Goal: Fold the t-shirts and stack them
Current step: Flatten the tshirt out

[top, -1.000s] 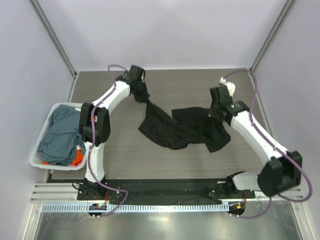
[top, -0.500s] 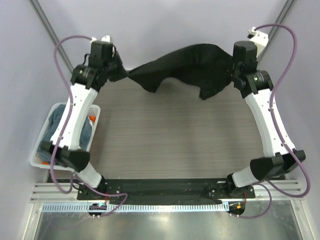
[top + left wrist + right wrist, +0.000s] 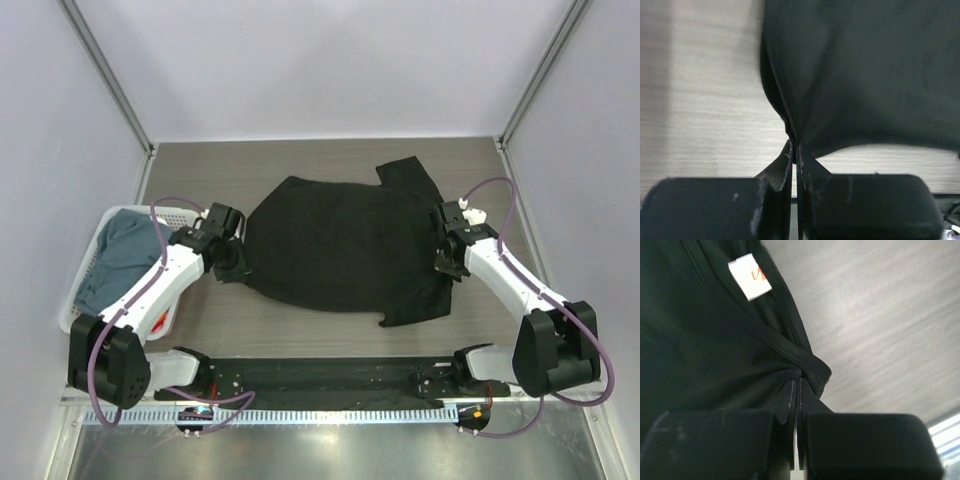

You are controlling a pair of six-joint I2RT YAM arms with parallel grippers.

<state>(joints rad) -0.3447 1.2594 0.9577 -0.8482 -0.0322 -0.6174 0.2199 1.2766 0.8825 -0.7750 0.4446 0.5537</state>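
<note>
The black t-shirt (image 3: 345,245) lies spread nearly flat across the middle of the table, one sleeve (image 3: 405,177) pointing to the back and another (image 3: 412,305) to the front. My left gripper (image 3: 236,262) is shut on its left edge (image 3: 795,135), a little above the table. At the shirt's right side my right gripper (image 3: 447,262) is shut on the collar edge (image 3: 807,369), near a white neck label (image 3: 749,276). A slate blue-grey t-shirt (image 3: 115,262) and a bit of an orange t-shirt (image 3: 157,322) lie in the basket.
A white lattice-sided basket (image 3: 85,320) stands at the table's left edge beside my left arm. Pale walls with metal posts close in the back and sides. A black rail (image 3: 330,375) runs along the near edge.
Both arms swung the black t-shirt up to the back of the table, then pulled it toward the front and laid it down spread out. Both grippers stayed shut on it.
</note>
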